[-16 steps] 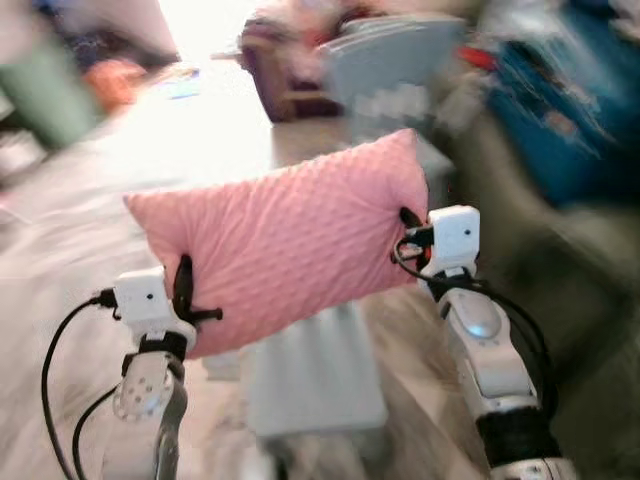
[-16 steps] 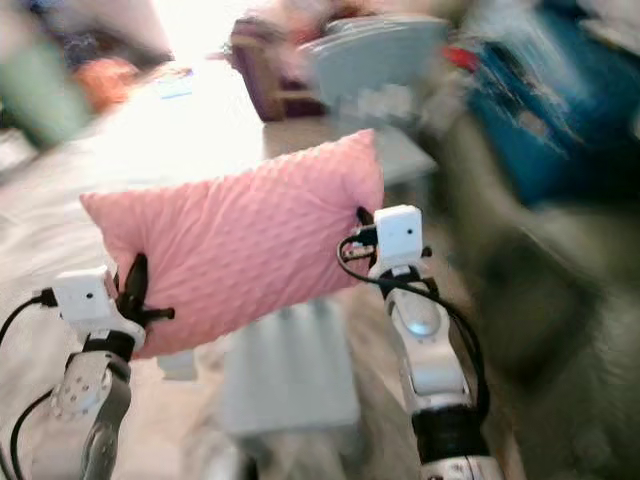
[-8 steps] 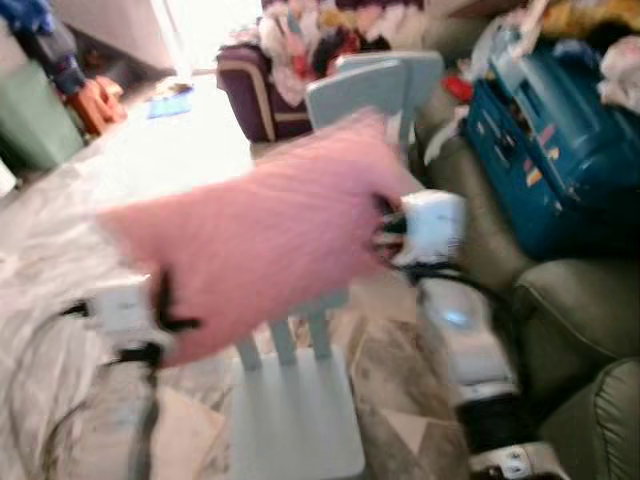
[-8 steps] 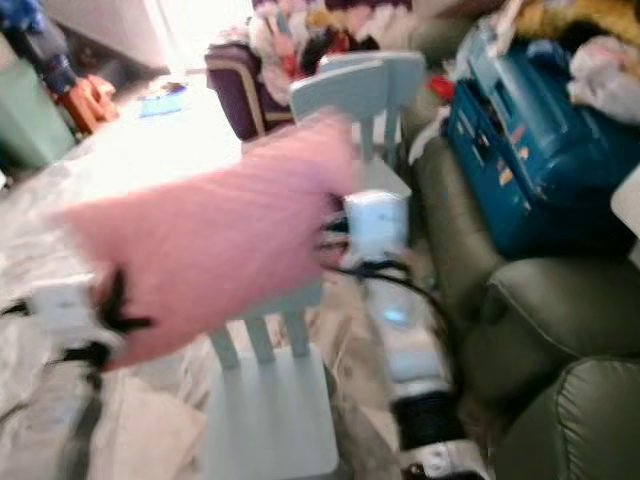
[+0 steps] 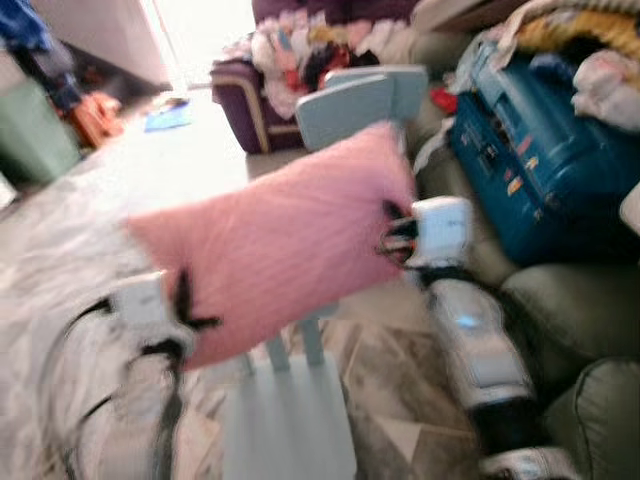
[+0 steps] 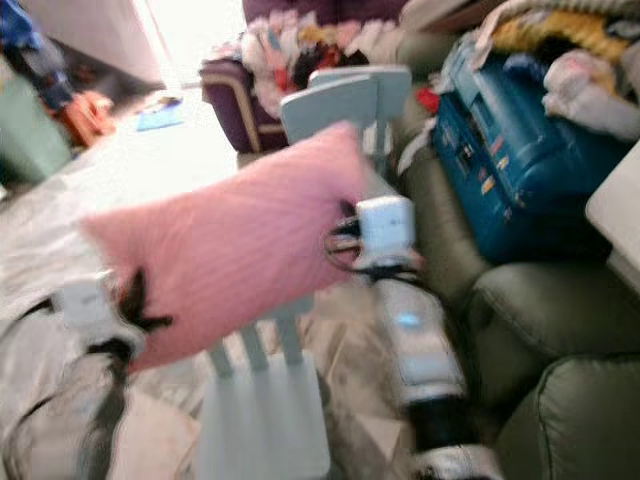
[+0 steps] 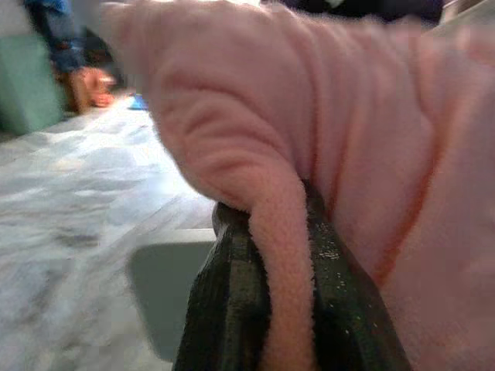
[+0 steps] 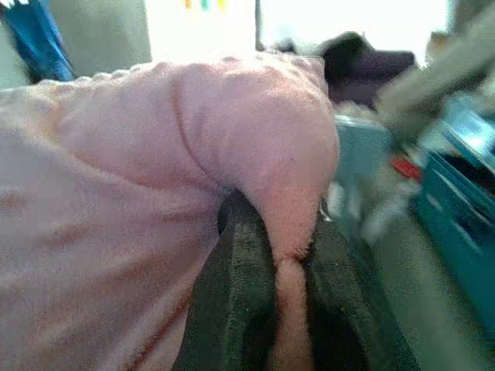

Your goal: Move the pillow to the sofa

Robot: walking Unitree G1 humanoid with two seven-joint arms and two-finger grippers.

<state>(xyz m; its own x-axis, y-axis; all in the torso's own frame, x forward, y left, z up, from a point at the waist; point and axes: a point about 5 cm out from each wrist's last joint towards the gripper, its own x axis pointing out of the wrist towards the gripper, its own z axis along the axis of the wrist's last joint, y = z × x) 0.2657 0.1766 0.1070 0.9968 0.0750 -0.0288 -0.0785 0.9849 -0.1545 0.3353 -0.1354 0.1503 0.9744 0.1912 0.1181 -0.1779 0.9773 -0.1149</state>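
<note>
The pink pillow (image 5: 275,255) hangs in the air between the two arms, tilted so its right end sits higher, above a small pale-blue chair (image 5: 290,420) and just left of the olive-green sofa (image 5: 575,310). The left gripper (image 7: 282,309) is clamped on a fold of the pillow's lower left edge, its two black fingers (image 7: 224,309) pressing the fleece from both sides, and the right gripper (image 8: 282,309) pinches the pillow's right edge the same way. A blue case (image 5: 540,170) lies on the sofa beyond the right arm
</note>
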